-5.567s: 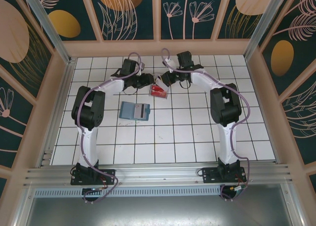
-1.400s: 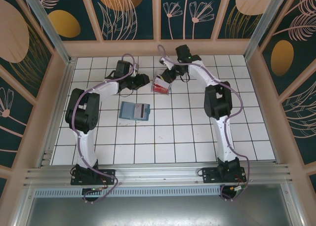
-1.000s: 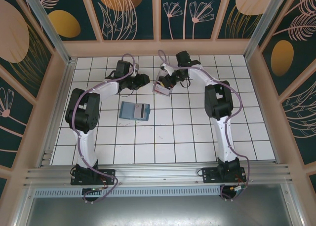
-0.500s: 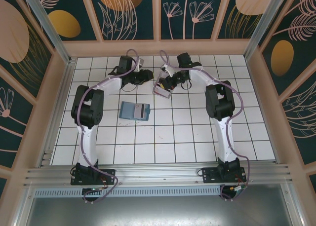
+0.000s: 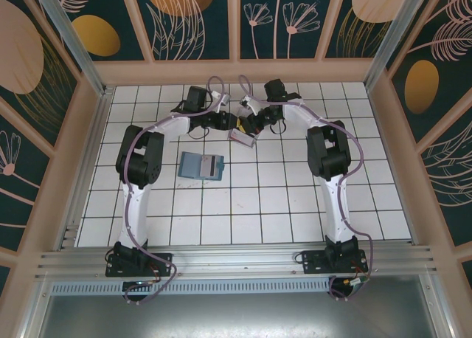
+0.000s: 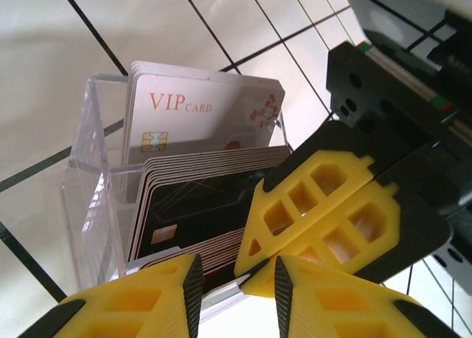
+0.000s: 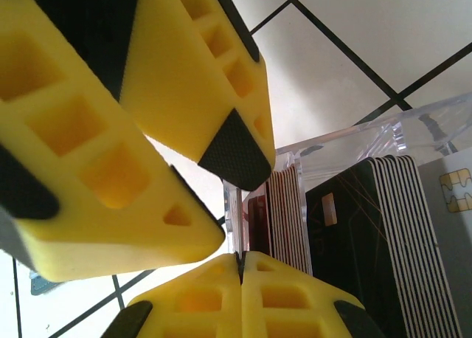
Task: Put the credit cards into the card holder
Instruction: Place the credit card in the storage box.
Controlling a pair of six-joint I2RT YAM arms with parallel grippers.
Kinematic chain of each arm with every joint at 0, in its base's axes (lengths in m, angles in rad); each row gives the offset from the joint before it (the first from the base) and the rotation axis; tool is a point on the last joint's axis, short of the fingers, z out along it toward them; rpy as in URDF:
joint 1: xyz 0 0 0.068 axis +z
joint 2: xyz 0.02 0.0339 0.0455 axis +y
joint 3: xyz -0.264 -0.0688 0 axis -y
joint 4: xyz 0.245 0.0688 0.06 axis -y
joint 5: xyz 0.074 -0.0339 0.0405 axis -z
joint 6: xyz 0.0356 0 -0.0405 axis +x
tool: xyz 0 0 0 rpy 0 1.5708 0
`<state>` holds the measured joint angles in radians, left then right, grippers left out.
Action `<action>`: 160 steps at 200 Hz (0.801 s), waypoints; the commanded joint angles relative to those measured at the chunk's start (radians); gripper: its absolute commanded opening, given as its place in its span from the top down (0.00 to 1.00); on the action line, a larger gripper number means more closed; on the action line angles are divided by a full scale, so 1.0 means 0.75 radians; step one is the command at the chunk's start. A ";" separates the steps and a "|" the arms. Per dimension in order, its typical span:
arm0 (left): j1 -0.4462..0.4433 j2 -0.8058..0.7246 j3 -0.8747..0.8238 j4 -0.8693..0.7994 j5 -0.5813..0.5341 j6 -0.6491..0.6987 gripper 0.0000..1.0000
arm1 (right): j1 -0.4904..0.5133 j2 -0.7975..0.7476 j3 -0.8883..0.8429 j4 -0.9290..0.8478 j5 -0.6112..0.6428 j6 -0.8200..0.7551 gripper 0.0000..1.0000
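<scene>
card holder [image 5: 201,165]: teal, flat on the tiled table [image 5: 295,198], paler panel on its 3 o'clock side. Sits at 7 o'clock from the clear tray, apart from it and from both pincers. What looks like a pale card can be made out in it from the top view.
left gripper [image 6: 234,283]: in the top view it is at 10 o'clock of the tray, reaching in from the left. Yellow fingers stand apart with a narrow gap. The gap sits over the tray's near edge and the card ends. Cannot tell if either pad touches anything, and no grip is visible.
clear tray [image 6: 92,176]: see-through plastic box, raised and tilted in the top view, at 12 o'clock on the table, between the two pincers.
credit cards [image 6: 199,205]: most inside the tray, standing on edge in a packed stack. Dark card faces the left wrist camera, red-edged ones in front of it. A pale VIP card [image 6: 203,120] with a gold chip stands at the back, taller than the rest.
right gripper [image 7: 240,275]: at 1 o'clock of the tray in the top view. Fingers pressed together, pinching the tray's thin clear wall, just beside the left fingers.
</scene>
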<state>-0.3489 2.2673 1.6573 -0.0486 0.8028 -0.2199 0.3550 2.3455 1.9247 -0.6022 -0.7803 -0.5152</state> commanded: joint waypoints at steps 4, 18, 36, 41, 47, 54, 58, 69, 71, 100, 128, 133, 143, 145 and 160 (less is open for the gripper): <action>0.005 0.024 0.022 0.019 0.059 0.087 0.66 | -0.007 -0.041 0.029 -0.050 -0.062 -0.008 0.94; 0.005 0.026 0.024 0.004 0.055 0.096 0.67 | -0.007 -0.039 0.036 -0.052 -0.066 -0.008 0.94; 0.005 0.023 0.012 0.004 0.057 0.095 0.70 | -0.007 -0.029 0.057 -0.066 -0.064 -0.008 0.94; 0.005 0.021 0.003 0.014 0.058 0.091 0.72 | -0.006 -0.025 0.063 -0.070 -0.064 -0.008 0.94; 0.005 0.017 -0.007 0.024 0.062 0.086 0.75 | -0.006 -0.021 0.071 -0.076 -0.064 -0.008 0.94; 0.005 0.011 -0.016 0.032 0.070 0.081 0.77 | -0.006 -0.019 0.076 -0.080 -0.064 -0.010 0.94; 0.005 0.012 -0.018 0.037 0.073 0.080 0.78 | -0.007 -0.018 0.076 -0.079 -0.063 -0.009 0.94; 0.005 0.013 -0.021 0.038 0.078 0.079 0.78 | -0.007 -0.018 0.076 -0.078 -0.062 -0.009 0.94; 0.005 0.014 -0.021 0.038 0.077 0.079 0.78 | -0.006 -0.019 0.076 -0.077 -0.062 -0.008 0.94; 0.005 0.016 -0.023 0.036 0.091 0.080 0.73 | -0.010 -0.015 0.078 -0.078 -0.062 -0.005 0.94; 0.005 0.023 -0.023 0.032 0.104 0.088 0.73 | -0.012 -0.007 0.082 -0.081 -0.062 -0.005 0.94; 0.005 0.022 -0.023 0.027 0.104 0.092 0.73 | -0.013 -0.006 0.082 -0.079 -0.063 -0.004 0.94; 0.005 0.024 -0.026 0.020 0.110 0.100 0.74 | -0.014 -0.003 0.082 -0.079 -0.062 -0.001 0.94; 0.004 0.023 -0.027 0.020 0.111 0.101 0.74 | -0.014 -0.004 0.082 -0.078 -0.064 -0.002 0.94; 0.005 0.022 -0.037 0.022 0.110 0.103 0.78 | -0.016 0.001 0.083 -0.073 -0.066 0.004 0.94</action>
<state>-0.3431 2.2723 1.6531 -0.0330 0.8341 -0.1711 0.3523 2.3455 1.9514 -0.6464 -0.7837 -0.5152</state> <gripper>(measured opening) 0.239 0.062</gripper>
